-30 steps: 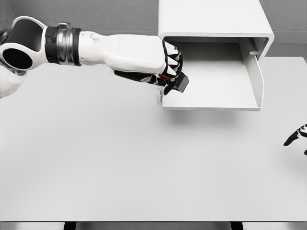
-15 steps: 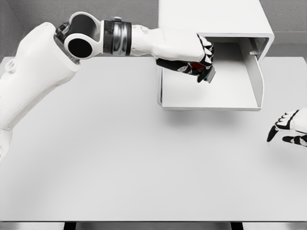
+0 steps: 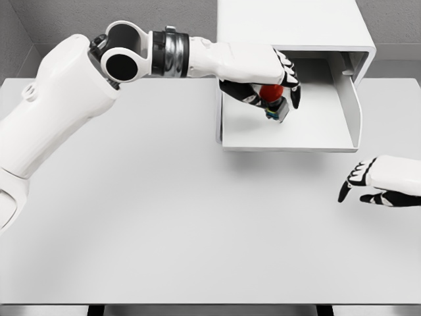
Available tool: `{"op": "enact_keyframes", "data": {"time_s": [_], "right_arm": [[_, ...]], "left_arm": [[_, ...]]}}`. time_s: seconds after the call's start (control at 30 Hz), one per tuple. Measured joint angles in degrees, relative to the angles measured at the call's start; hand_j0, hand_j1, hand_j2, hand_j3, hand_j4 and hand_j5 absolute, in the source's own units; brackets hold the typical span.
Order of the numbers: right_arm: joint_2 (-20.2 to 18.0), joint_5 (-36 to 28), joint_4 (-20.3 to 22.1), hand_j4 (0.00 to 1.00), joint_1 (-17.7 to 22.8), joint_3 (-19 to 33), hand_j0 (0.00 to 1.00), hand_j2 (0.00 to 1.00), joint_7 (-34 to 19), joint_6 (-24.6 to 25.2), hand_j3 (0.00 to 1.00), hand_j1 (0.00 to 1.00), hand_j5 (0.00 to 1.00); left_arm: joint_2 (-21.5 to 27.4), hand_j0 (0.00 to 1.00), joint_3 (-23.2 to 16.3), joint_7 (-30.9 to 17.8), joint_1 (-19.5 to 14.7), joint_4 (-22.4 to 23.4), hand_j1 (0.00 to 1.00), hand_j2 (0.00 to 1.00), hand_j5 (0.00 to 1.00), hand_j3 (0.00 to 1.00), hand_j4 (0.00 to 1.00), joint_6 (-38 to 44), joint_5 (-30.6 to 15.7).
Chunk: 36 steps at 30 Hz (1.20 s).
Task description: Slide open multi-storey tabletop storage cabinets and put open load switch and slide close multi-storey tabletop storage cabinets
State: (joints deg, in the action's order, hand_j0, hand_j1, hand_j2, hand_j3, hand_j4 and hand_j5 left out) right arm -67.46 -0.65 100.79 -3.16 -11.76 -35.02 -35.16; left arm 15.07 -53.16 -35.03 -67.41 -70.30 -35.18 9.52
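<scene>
A: What sits nearest the camera?

B: The bare white counter [image 3: 164, 230], filling the lower half of the head view. At about 4 o'clock the right hand [image 3: 375, 183] comes in from the right edge, hovering low over the surface with its fingers loosely spread and holding nothing.

A: And further back?

B: At about 1 o'clock the drawer [image 3: 289, 125] of the white storage cabinet [image 3: 289, 26] is slid out toward the camera, its tray showing beneath the cabinet's top. A side wall stands at the tray's right side.

A: Where is the load switch?

B: The load switch [image 3: 275, 105] is by the left hand [image 3: 266, 89] over the open tray, near its left half. I can see a red knob and a small grey body with a greenish edge between the dark fingers. I cannot tell whether its base touches the tray floor.

A: How is that hand set?

B: Its fingers are open, letting go of the switch, palm down. The left arm reaches across from 9 o'clock, with 1 dark elbow joint showing at about 11 o'clock.
</scene>
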Motion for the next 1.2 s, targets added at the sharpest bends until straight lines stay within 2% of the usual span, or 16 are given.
{"op": "enact_keyframes", "data": {"time_s": [0.1,0.27,0.37,0.47,0.6,0.73,0.8,0.93,0.97,1.07,1.13,1.2], "right_arm": [[0.26,0.05,0.00,0.58,-0.18,-0.51,0.58,0.58,0.00,0.00,0.58,0.58,0.58],[1.28,0.54,-0.02,0.58,-6.06,-2.59,0.58,0.58,0.01,0.06,0.58,0.58,0.58],[1.86,0.81,-0.05,0.60,-7.47,-4.19,0.60,0.60,0.00,0.02,0.60,0.60,0.60],[2.30,0.89,-0.07,0.60,-8.09,-4.83,0.60,0.60,0.00,0.01,0.60,0.60,0.60],[2.80,0.94,-0.10,0.61,-9.49,-5.11,0.61,0.61,-0.01,0.00,0.61,0.61,0.61],[3.35,0.97,-0.26,0.61,-10.28,-5.21,0.61,0.61,-0.02,-0.01,0.61,0.61,0.61],[3.60,1.01,-0.36,0.61,-10.37,-5.25,0.61,0.61,-0.01,-0.01,0.61,0.61,0.61],[4.06,1.11,-0.59,0.62,-11.16,-5.37,0.62,0.62,0.00,0.00,0.62,0.62,0.62],[4.17,1.13,-0.72,0.62,-11.60,-5.40,0.62,0.62,0.00,0.00,0.62,0.62,0.62],[4.71,1.52,-1.07,0.63,-15.12,-7.08,0.63,0.63,0.00,0.04,0.63,0.63,0.63],[5.14,1.77,-1.34,0.63,-15.47,-8.23,0.63,0.63,0.00,0.01,0.63,0.63,0.63],[5.57,1.97,-1.82,0.63,-17.75,-9.48,0.63,0.63,-0.01,0.03,0.63,0.63,0.63]], "left_arm": [[-0.50,0.96,0.02,0.00,0.00,0.16,0.96,0.96,0.96,0.96,0.96,0.00,-0.04],[-1.09,1.00,0.07,0.00,-0.26,-0.04,1.00,1.00,1.00,1.00,1.00,0.00,0.00],[0.09,1.00,0.29,0.00,-0.35,-1.22,1.00,1.00,1.00,1.00,1.00,0.00,-1.22],[4.88,1.00,0.58,0.00,-0.44,-4.93,1.00,1.00,1.00,1.00,1.00,0.00,-5.76],[15.94,1.00,1.59,0.00,0.35,-9.93,1.00,1.00,1.00,1.00,1.00,0.01,-13.03],[28.05,1.00,2.05,-0.01,7.74,-10.87,1.00,1.00,1.00,1.00,1.00,-0.04,-16.50],[31.83,1.00,1.95,0.00,13.25,-9.62,1.00,1.00,1.00,1.00,1.00,-0.06,-16.92],[34.33,1.00,1.02,0.00,13.97,-7.37,1.00,1.00,1.00,1.00,1.00,-0.02,-16.92],[34.55,1.00,0.69,0.00,15.39,-7.21,1.00,1.00,1.00,1.00,1.00,-0.01,-16.62],[33.84,1.00,0.14,0.00,15.74,-6.99,1.00,1.00,1.00,1.00,1.00,0.00,-15.37],[33.52,1.00,0.03,0.00,15.82,-6.88,1.00,1.00,1.00,1.00,1.00,0.00,-14.88],[33.36,1.00,-0.05,0.01,15.82,-6.83,1.00,1.00,1.00,1.00,1.00,0.01,-14.64]]}}
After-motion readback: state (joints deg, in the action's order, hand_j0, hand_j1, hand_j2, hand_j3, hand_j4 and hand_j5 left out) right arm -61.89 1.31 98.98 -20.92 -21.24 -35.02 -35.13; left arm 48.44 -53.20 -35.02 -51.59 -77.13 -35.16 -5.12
